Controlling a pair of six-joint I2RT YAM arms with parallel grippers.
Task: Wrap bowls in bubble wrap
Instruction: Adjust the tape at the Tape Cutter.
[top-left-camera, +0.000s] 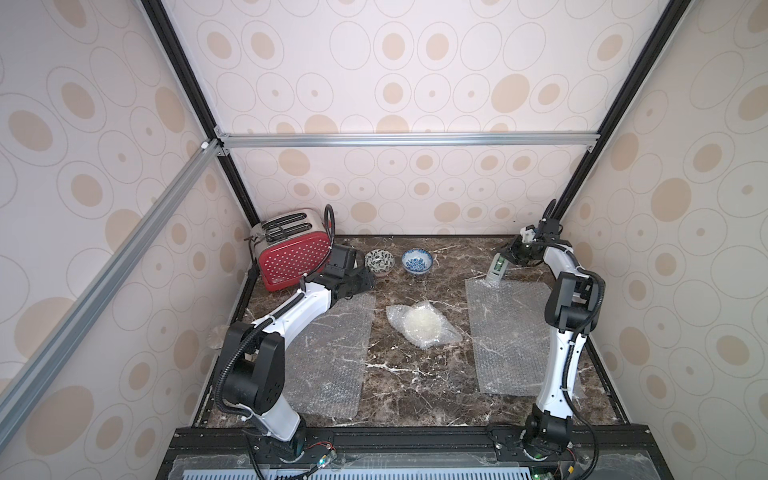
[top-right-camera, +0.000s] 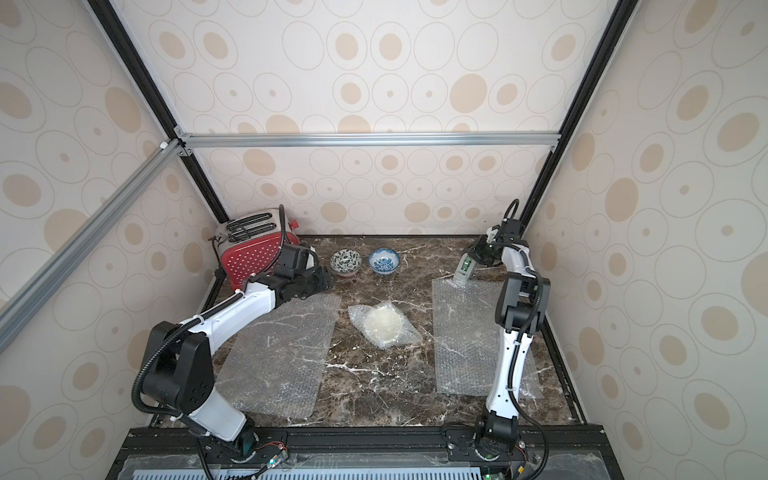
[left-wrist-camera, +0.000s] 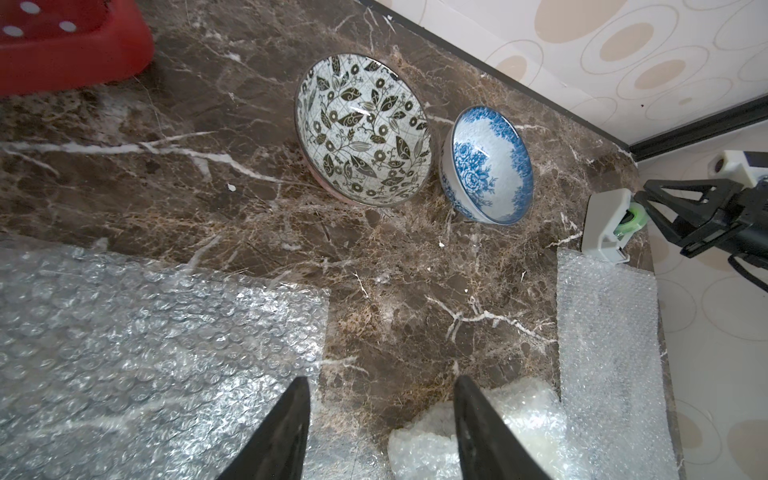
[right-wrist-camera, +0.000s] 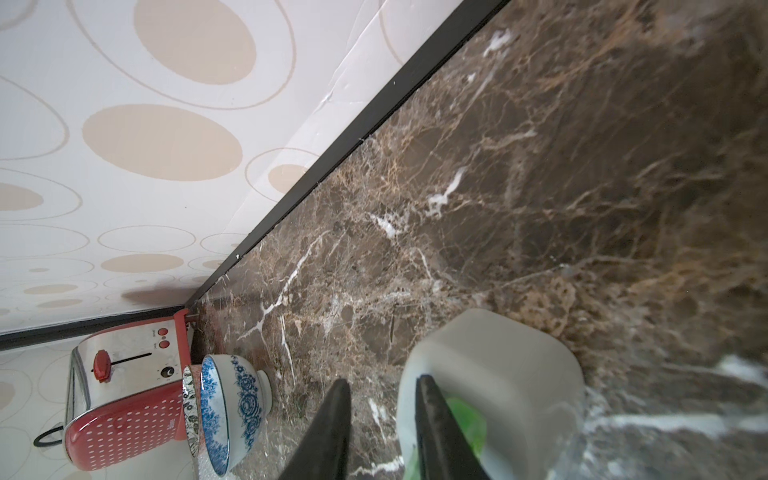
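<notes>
Marble table (top-left-camera: 415, 382), toaster (top-left-camera: 291, 259) beside leaf-pattern bowl (top-left-camera: 379, 262)

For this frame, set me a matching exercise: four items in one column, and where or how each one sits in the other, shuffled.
Items:
1. leaf-pattern bowl
2. blue-pattern bowl
3. cream bowl
4. tape dispenser

Places or states:
A. bundled in bubble wrap, mid-table
B. bare, nearer the toaster
C. tilted at the far corner of a flat sheet
D. bare, farther from the toaster

Pairs: 1-B, 2-D, 3-A, 4-C
</notes>
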